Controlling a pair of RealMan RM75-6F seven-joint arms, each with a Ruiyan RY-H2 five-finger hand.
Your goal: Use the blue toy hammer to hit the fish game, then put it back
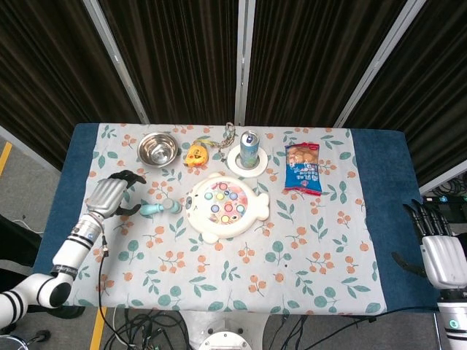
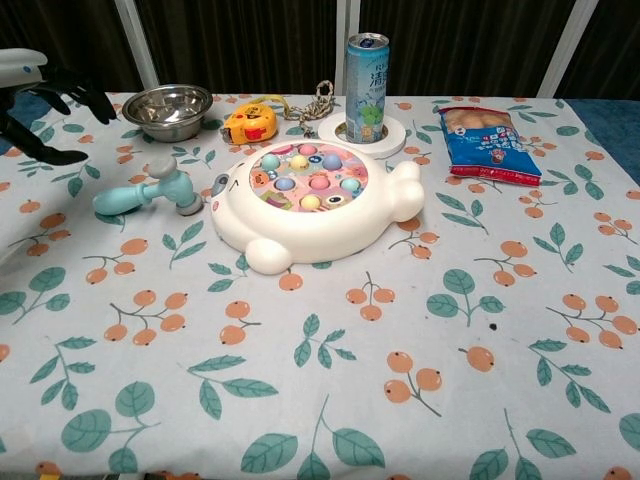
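Dark curtains hang behind a counter [image 1: 219, 277] covered in a leaf-and-berry print cloth. The fish game [image 1: 226, 205] sits near the middle of it and serves as the reference point here. The blue toy hammer [image 1: 161, 208] lies flat just to the left of the fish game, head nearest the game, handle pointing away; nothing grips it.

The left hand [image 1: 107, 195] hovers left of the fish game, just beyond the hammer handle, its fingers [image 2: 70, 90] spread and holding nothing. The right hand [image 1: 441, 257] hangs off the counter edge, well to the right of the fish game, fingers apart and empty.

Behind the fish game stand a steel bowl [image 1: 157, 148], a yellow tape measure [image 1: 195, 154], a drink can [image 1: 249, 148] on a white ring, and a snack bag [image 1: 303, 168].

Assessment: the reach for the hammer is in hand; no grasp is made. The next move calls for the left hand to come down over the handle and close round it, clear of the fish game's rim.
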